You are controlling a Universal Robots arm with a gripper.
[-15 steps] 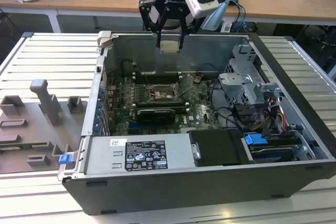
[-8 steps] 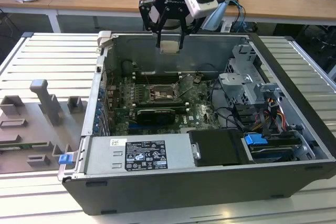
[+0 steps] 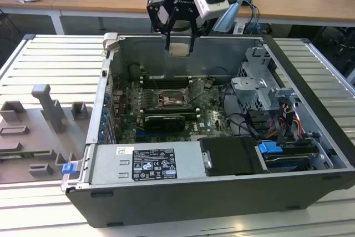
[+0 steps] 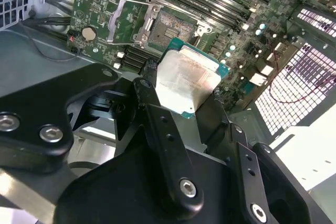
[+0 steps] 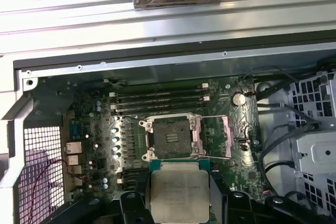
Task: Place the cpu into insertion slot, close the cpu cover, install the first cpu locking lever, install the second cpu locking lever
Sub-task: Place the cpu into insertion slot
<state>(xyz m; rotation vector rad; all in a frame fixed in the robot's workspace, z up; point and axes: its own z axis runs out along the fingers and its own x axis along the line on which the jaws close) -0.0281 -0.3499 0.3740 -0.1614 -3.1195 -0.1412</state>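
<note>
CPU [image 4: 188, 82] is held clenched by two opposite edges in the claw [image 3: 178, 46], high over the open computer case [image 3: 166, 203]. The insertion slot [image 5: 170, 137] lies well below, with the CPU cover [image 5: 215, 136] folded open beside it. It is judged light and stiff, yet fragile underneath — only the edges should be gripped. The metal top is turned upward and kept flat — being square, no long axis can be named.

The cpu [image 4: 186, 82] has a matt, pale metal top; the fingers [image 4: 159, 124] look matt black; the surface [image 3: 55, 59] is ribbed, light metal.
</note>
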